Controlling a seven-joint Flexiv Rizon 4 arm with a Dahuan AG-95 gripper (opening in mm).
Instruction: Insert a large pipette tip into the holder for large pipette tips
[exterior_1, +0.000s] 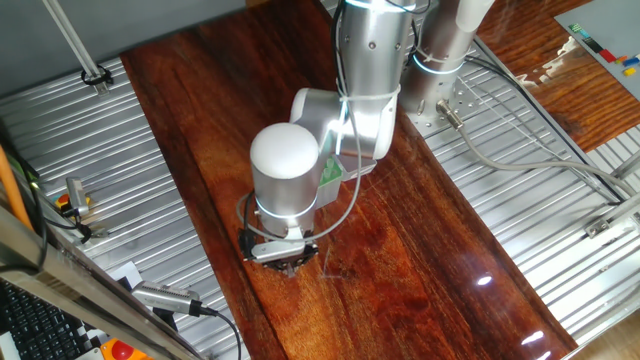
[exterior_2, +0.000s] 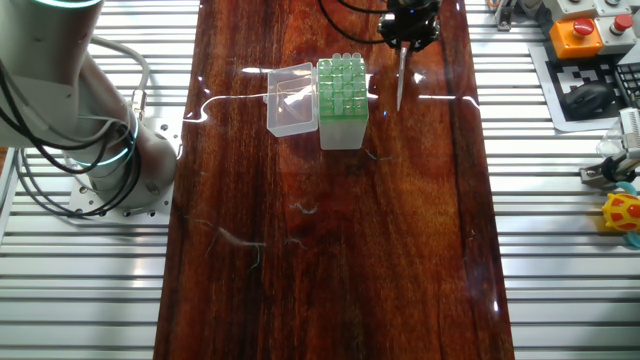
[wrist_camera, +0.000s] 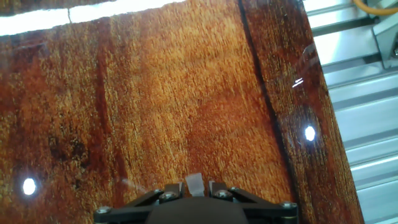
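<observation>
My claw (exterior_2: 407, 40) hangs above the dark wooden bench (exterior_2: 330, 250), clenched on the wide end of the large pipette tip (exterior_2: 401, 80). The clear tip hangs from it, pointing down at the wood, just beside the holder for large pipette tips (exterior_2: 341, 100) and apart from it. The holder stands upright on the bench with its green rack of holes facing up. Its translucent lid (exterior_2: 290, 98) lies open on the far side from my claw. In the hand view, the tip's pale end (wrist_camera: 194, 184) shows between my fingers (wrist_camera: 219, 190).
</observation>
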